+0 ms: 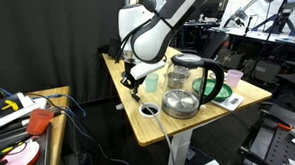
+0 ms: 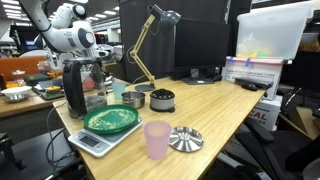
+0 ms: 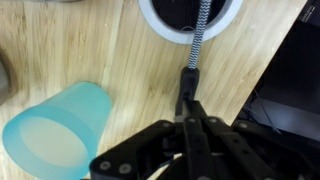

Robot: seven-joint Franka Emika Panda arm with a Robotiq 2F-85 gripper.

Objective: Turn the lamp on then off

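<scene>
Wrist view: pincer (image 3: 187, 85) closed, tips at black end of a braided cable by tabletop (image 3: 110, 50) edge; fingers likely together for holding it. Near blue cup (image 3: 55, 130).

In an exterior view, your lamp (image 2: 163, 15) stands at the counter's far edge, kettle (image 2: 78, 85) left of it. Plate (image 2: 110, 120) sits on the scale (image 2: 88, 142) at the near corner, cup (image 2: 157, 138) just right.

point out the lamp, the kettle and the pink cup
lamp (image 2: 164, 15), in an exterior view, on its head
kettle (image 1: 182, 94), in an exterior view, on its glass body
pink cup (image 2: 157, 140), in an exterior view, on its side wall
</scene>
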